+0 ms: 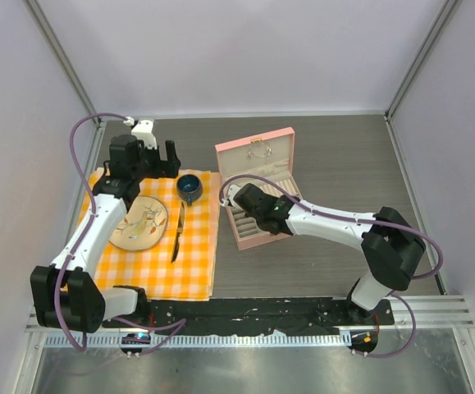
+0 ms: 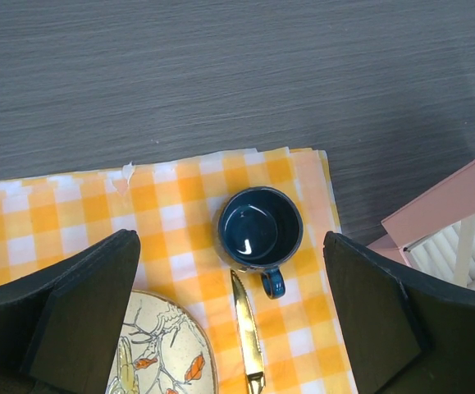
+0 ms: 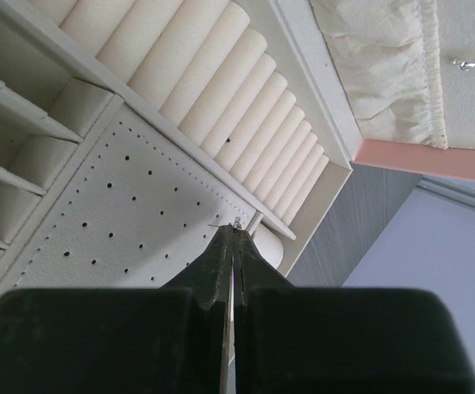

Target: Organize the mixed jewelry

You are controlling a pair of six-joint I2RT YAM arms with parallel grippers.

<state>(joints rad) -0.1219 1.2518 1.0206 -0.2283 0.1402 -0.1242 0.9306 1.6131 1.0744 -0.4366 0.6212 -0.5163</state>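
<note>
My right hand point(image 3: 234, 234), pressed together, pinches a tiny silvery piece point(image 3: 235, 223) over the pink box's point(image 1: 254, 138) perforated panel point(image 3: 122, 205); missing a hole could flick it loose onto the worktop.

white arms point(image 1: 98, 234), black joints, purple cables point(image 1: 75, 148); left gripper point(image 1: 157, 162) matte black.

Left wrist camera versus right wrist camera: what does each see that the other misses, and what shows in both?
Only the left wrist view shows the blue cup, the gold knife, the painted plate and the orange checked cloth, framed by the left gripper, wide open. Only the right wrist view shows, inside the pink box, the perforated panel, the lid pocket, and the right gripper shut on a tiny silvery piece. Both show that box and the dark table.
</note>
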